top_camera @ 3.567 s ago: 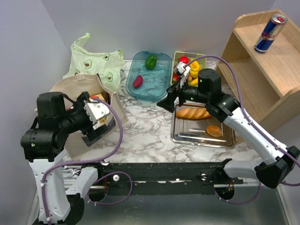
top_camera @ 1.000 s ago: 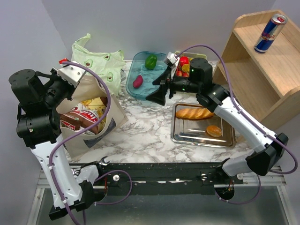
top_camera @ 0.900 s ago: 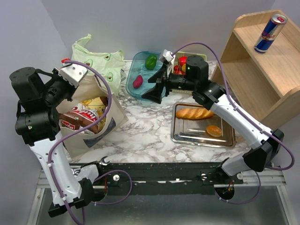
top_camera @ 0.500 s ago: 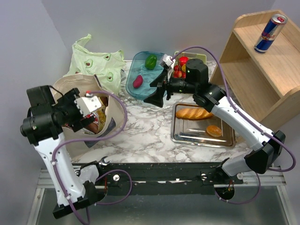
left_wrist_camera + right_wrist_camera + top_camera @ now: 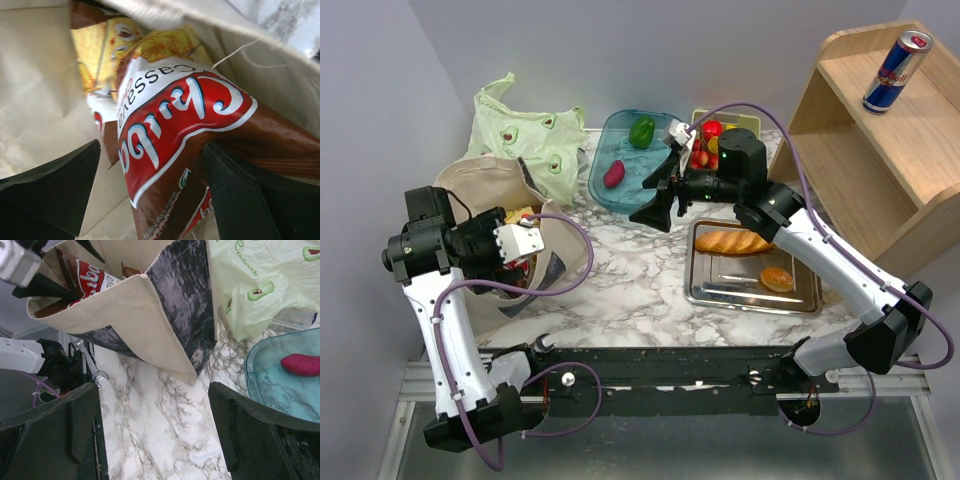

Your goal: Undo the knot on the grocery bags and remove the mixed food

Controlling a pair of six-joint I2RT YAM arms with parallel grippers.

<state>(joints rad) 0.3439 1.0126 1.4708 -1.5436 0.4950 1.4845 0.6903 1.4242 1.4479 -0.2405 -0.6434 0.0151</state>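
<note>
Starting big: white marble table [image 5: 640, 280], with a light wooden shelf unit [image 5: 880, 150] at the right. Then the beige canvas tote [image 5: 470, 178] at the near left, standing open, dark printed panel facing right. Just beyond it, the thin pale green cloth bag with avocado prints [image 5: 525, 130], slumped at the far left. Its handle end [image 5: 503, 82] sticking up at the far side; knotted or not, can't tell. Right of that, a see-through teal plastic tub [image 5: 610, 140], and to the near right of the tub a shiny metal tray [image 5: 740, 292].

Next, left gripper [image 5: 150, 150] down inside the tote, fingers spread either side of a red-and-brown crisp bag [image 5: 190, 115], not closed on it, with a yellow pack [image 5: 100, 50] tucked behind. Then right gripper [image 5: 152, 390] hovering over the marble by the tub's near edge, fingers wide apart, nothing between them.

On the tray: long bread loaf [image 5: 732, 241] far, round bun [image 5: 777, 278] near. In the tub: green bell pepper [image 5: 642, 131] far, magenta-red oval vegetable [image 5: 614, 175] nearer. Blue-silver can [image 5: 897, 70] up on the shelf.
</note>
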